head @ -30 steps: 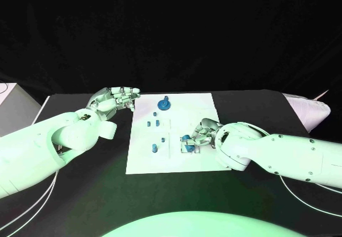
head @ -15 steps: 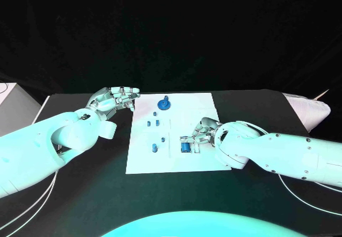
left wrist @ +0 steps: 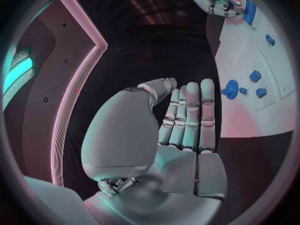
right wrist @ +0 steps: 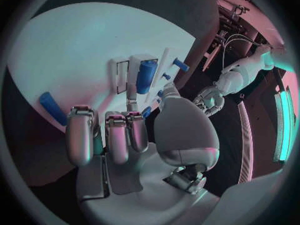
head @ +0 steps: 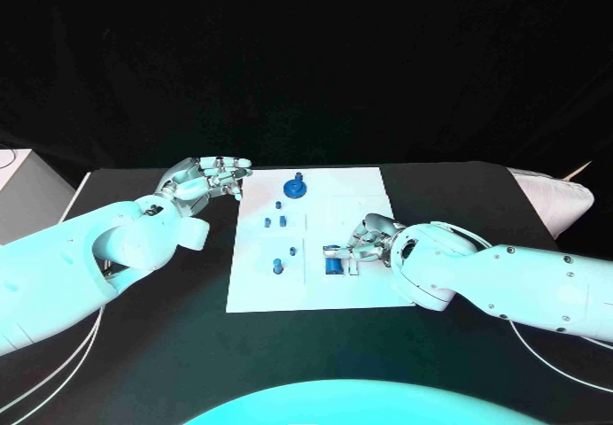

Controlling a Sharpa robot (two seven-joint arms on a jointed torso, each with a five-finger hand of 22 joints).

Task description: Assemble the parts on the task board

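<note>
Blue cylinder [right wrist: 145, 76] by right hand [head: 368, 241] fingers [right wrist: 115, 140], grip unclear; left hand [head: 205, 181] curled, empty.

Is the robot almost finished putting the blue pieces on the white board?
Not yet, it seems. Done: a round blue part already stands at the far end of the task board. In hand: the right hand is at a blue cylinder; whether it grips it is unclear. Left: small blue pieces lie on the board, and the left hand waits beside it, holding nothing.
</note>
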